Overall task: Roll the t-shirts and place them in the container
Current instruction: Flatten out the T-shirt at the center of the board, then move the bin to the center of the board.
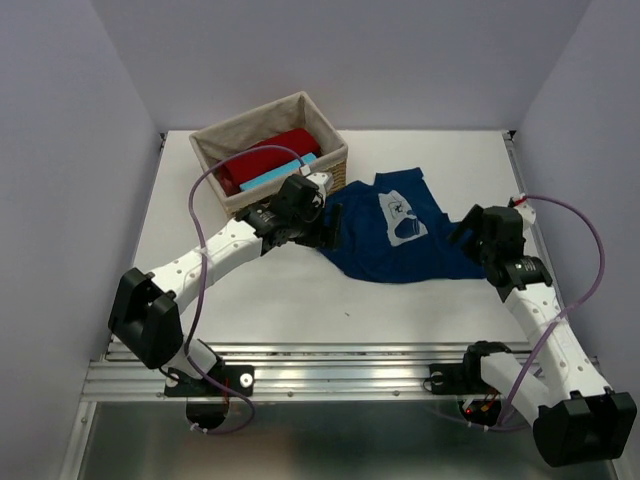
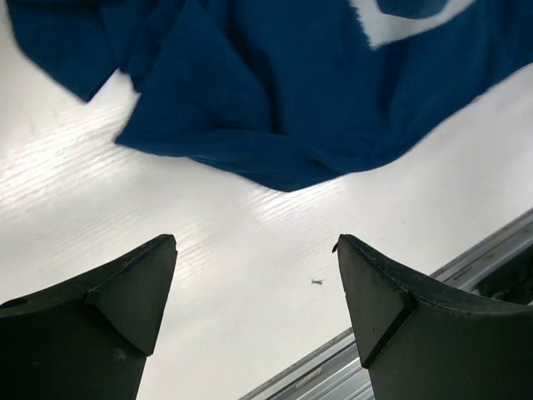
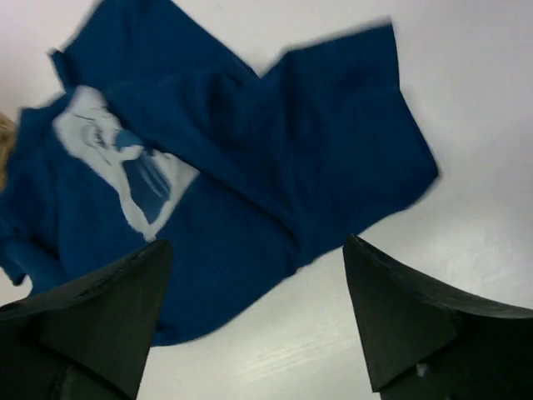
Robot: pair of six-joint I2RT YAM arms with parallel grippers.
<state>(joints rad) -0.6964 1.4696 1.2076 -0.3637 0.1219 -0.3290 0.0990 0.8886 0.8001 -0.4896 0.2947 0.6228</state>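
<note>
- The left gripper (image 2: 254, 242) hangs wide open and empty over bare bench (image 2: 100, 208), just short of the rumpled near hem of the navy t-shirt (image 2: 275, 100).
- The right gripper (image 3: 257, 242), jaws spread just as wide and holding nothing, hovers at the shirt's right-hand edge.
- The shirt lies crumpled, white print up, right of the bench's middle. It sits between the two grippers and near the wicker basket (image 1: 215, 140) at the far edge.
- A red cloth (image 1: 265, 152) and a light-blue cloth (image 1: 285, 172) sit inside the basket.
- Soft, light and floppy, the shirt will likely bunch and slide. Pinching the hem corners or shoulders, one per gripper, looks best for flattening it before rolling.
</note>
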